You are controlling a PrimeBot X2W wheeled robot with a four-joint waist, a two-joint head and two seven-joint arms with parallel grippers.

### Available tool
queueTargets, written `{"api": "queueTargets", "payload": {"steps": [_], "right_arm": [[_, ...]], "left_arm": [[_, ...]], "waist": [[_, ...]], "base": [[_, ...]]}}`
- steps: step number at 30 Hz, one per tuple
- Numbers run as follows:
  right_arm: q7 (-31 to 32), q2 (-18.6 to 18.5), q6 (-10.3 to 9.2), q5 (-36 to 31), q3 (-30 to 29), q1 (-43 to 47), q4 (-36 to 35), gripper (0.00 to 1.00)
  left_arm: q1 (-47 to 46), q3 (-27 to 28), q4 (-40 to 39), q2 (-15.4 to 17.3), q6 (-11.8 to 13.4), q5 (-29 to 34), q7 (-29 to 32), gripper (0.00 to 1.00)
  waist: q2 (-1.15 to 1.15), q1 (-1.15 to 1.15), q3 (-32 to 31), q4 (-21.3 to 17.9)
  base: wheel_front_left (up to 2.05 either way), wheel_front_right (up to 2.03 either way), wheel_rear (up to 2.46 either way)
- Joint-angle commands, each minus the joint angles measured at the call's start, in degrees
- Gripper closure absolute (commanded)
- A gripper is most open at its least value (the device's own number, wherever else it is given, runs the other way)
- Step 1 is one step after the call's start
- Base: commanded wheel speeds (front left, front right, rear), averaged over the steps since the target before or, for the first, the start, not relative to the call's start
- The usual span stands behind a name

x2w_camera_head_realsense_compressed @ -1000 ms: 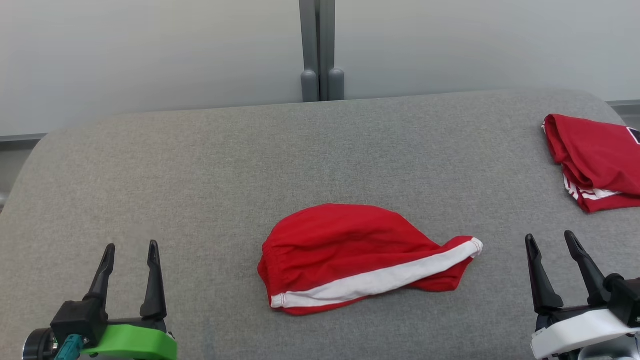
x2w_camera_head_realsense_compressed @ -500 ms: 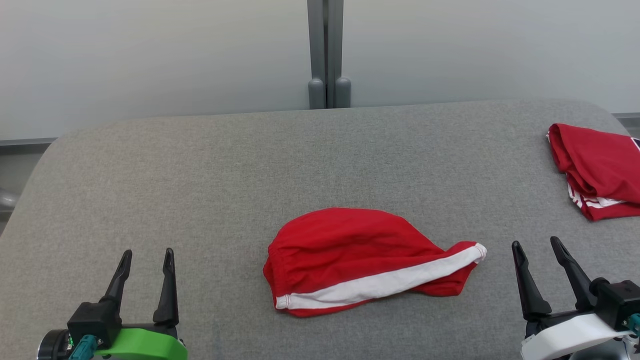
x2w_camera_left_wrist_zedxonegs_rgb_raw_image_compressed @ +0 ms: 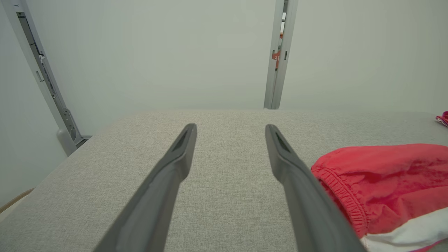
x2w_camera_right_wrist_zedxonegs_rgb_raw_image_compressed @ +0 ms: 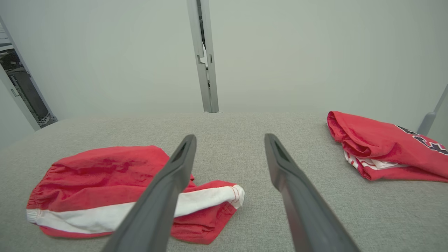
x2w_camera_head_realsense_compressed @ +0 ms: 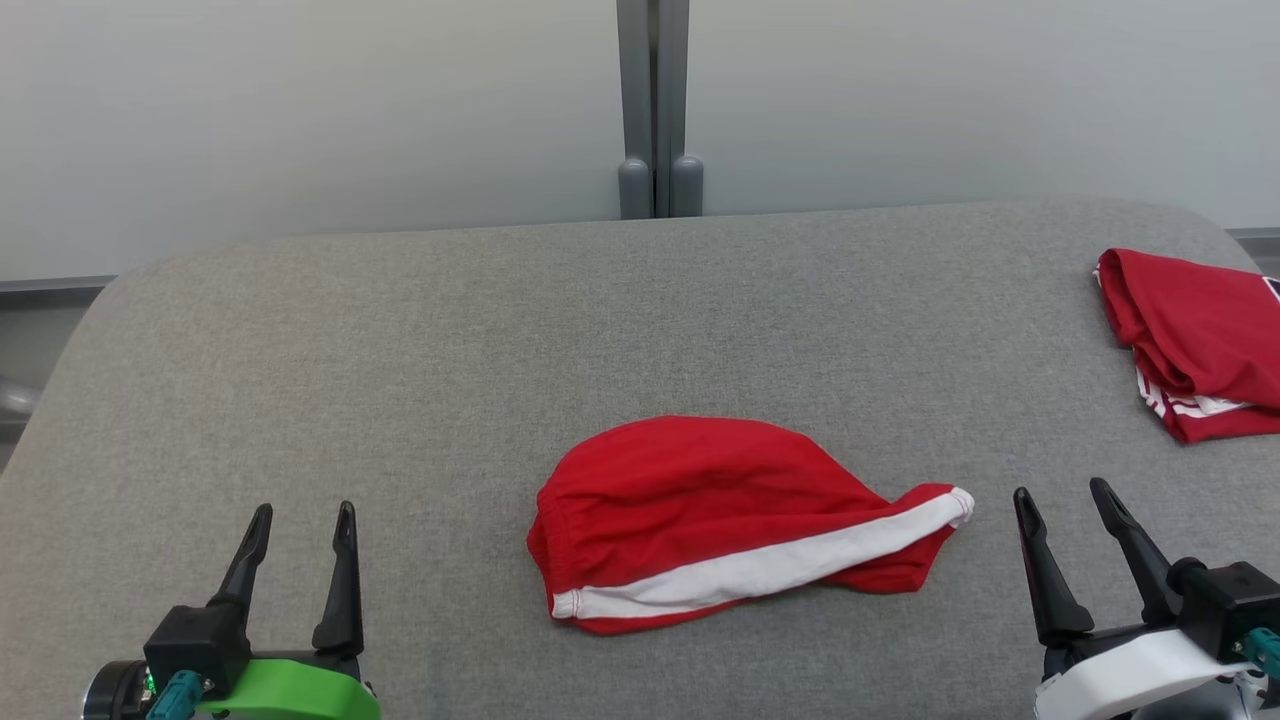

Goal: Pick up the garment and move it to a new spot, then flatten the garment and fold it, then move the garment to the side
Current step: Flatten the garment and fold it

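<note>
Lying crumpled on the grey counter (x2w_camera_head_realsense_compressed: 400,330), a red garment (x2w_camera_head_realsense_compressed: 700,500) with a white side stripe and a gathered elastic waistband is observed, at about mid-width and toward the near edge. The waistband end is turned toward the robot's left; the narrower end with the white hem is pointed toward its right. The cloth is bunched into a low domed heap, not spread flat.

Left gripper (x2w_camera_head_realsense_compressed: 303,510), green-housed, is seen at the lower left of the head view. Its fingers (x2w_camera_head_realsense_compressed: 340,580) are spread apart and nothing is held between them. It is placed well apart from the garment. In the left wrist view, bare counter is seen between the fingers and the waistband appears just beside one of them.

Right gripper (x2w_camera_head_realsense_compressed: 1059,490), white-housed, is seen at the lower right. Its fingers are likewise parted and empty. It is positioned near the striped tip of the garment, with a strip of counter visible between them in the head view. In the right wrist view one finger crosses in front of the striped end.

A second red piece of clothing (x2w_camera_head_realsense_compressed: 1190,330), folded, with white trim, is noted at the far right of the counter, well apart from the garment. A grey upright post (x2w_camera_head_realsense_compressed: 655,100) is seen against the pale wall behind
</note>
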Motion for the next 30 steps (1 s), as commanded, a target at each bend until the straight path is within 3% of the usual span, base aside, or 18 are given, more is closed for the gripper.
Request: {"api": "queueTargets", "payload": {"steps": [1,18,26,27,30], "right_arm": [[0.02,-0.21,-0.08,-0.13,0.04,0.42,0.27,0.00],[-0.01,-0.82,-0.08,0.82,-0.29,-1.12,2.27,0.00],[-0.04,-2.56,-0.08,1.53,1.03,-5.38,8.84,0.00],[-0.85,-3.60,-0.08,2.31,2.74,-8.45,13.94,0.00],[-1.54,-4.21,-0.08,3.11,4.24,-11.22,17.80,0.00]], "left_arm": [[-0.36,0.04,0.12,0.38,0.41,-0.39,-0.12,0.00],[-0.91,-2.53,0.62,-0.02,-0.26,0.02,0.00,0.00],[-2.93,-9.57,5.51,-2.30,-2.54,0.38,0.56,0.00],[-4.47,-13.25,9.49,-3.39,-3.29,0.14,0.36,0.00],[-5.75,-16.05,12.57,-4.07,-3.59,0.07,0.21,0.00]], "waist": [[0.00,0.00,0.02,-0.02],[0.00,0.00,0.89,-0.25],[0.00,0.00,1.96,-0.23],[0.00,0.00,3.22,-0.20],[0.00,0.00,4.48,-0.20]], "base": [[0.00,0.00,0.00],[0.00,0.00,0.00],[0.00,0.00,0.00],[0.00,0.00,0.00],[0.00,0.00,0.00]]}}
